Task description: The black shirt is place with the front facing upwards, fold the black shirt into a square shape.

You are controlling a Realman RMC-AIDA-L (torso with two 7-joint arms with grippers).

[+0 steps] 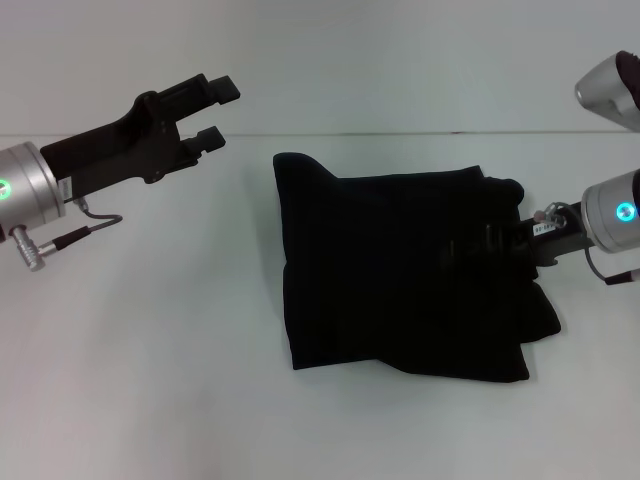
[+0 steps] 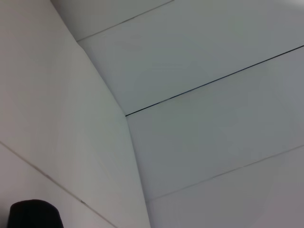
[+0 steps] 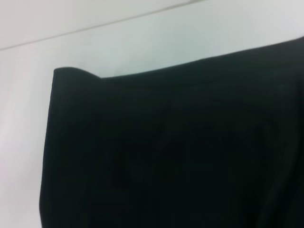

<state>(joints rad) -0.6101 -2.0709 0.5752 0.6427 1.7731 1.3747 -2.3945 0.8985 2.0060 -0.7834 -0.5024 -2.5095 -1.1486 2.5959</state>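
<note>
Black shirt (image 1: 400,275) folded into rough square, flat, plain side up.

I count one black shirt (image 1: 400,275), folded bundle, mid bench (image 1: 150,350). I count two tools: left tool (image 1: 222,112) well apart from shirt on its left; right tool (image 1: 480,243) over shirt's right part. One bench. Nothing else to tally.

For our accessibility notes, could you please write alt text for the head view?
A black shirt lies folded into a rough square on a white table. The right claw reaches over its right edge, while the left claw, open, is raised off to the left.
</note>
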